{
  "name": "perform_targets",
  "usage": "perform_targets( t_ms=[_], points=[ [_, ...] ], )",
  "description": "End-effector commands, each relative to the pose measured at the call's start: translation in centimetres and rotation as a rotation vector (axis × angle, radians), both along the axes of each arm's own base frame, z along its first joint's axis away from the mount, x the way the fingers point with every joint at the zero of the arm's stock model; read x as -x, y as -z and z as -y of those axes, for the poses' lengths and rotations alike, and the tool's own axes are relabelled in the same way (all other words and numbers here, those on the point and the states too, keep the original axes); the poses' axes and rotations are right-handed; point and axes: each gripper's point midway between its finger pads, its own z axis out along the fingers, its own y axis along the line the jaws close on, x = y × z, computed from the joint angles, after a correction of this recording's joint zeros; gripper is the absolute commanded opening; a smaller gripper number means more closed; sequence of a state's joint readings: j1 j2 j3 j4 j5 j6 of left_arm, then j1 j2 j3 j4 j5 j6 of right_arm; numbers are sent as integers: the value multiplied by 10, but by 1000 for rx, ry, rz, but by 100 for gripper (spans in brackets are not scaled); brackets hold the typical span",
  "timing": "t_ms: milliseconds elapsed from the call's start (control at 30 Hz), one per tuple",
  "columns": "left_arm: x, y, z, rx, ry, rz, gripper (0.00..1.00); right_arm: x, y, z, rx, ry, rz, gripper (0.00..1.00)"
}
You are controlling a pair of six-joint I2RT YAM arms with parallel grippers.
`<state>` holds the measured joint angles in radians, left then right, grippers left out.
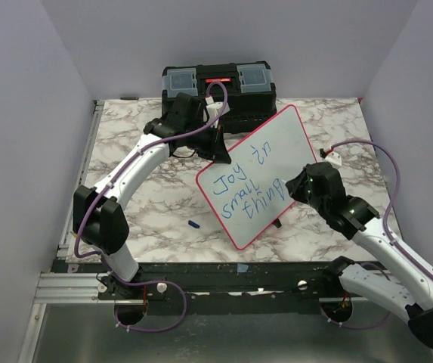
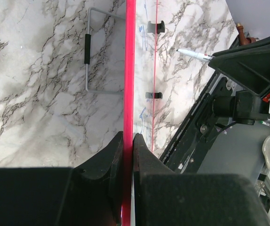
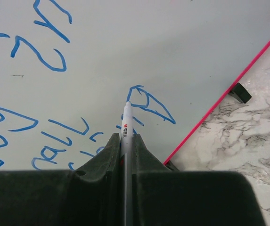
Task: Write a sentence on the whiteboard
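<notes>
Two arms are working a whiteboard (image 1: 280,144) that is sitting turned diagonally in the middle of a marble table (image 1: 140,151), one corner pointing toward a black toolbox (image 1: 218,83) at the far edge. The left gripper (image 1: 220,151) is reaching in at the whiteboard's far left edge. In its own wrist view its fingers (image 2: 109,162) are pressing together on the red rim, which is running straight up between them. The right gripper (image 1: 292,187) is hovering at the whiteboard's right side, pinching a white marker (image 3: 126,123) between closed fingers, with the barrel sticking out past the tips. The marker's nib appears to be touching the white surface at the edge of a blue, triangle-like stroke near the right rim. Blue handwriting (image 1: 246,185) is running across the whiteboard in three lines, reading "Joy in", "small" and "thing". One black foot (image 3: 241,92) is poking out from under the rim near a rounded corner, over the marble. A small blue piece (image 1: 194,224) is lying on the table just beside the whiteboard's near left edge, apart from both arms. From the left wrist, the marker's tip is also showing on one side of the rim, and a thin wire bracket (image 2: 94,52) with a black sleeve is showing on the other side.
</notes>
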<state>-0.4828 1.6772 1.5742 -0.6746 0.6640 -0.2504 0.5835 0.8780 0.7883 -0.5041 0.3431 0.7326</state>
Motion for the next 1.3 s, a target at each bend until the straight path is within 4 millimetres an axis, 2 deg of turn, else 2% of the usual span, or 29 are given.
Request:
perform_targets(
  t_ms=[0,167,700,1000,1267],
  points=[
    [-2,-4,-4,-31,10,71,0,3,9,17,64,64,-22,1],
    [-1,-3,-4,-34,7,63,0,-2,20,23,107,110,-47,1],
    [3,-1,-9,-56,-3,50,0,-27,29,33,177,155,-61,1],
    [-1,1,-7,-59,-2,47,0,-40,32,35,164,151,-59,1],
    [-1,7,-6,-60,6,38,0,-47,35,27,154,117,-60,1]
  ],
)
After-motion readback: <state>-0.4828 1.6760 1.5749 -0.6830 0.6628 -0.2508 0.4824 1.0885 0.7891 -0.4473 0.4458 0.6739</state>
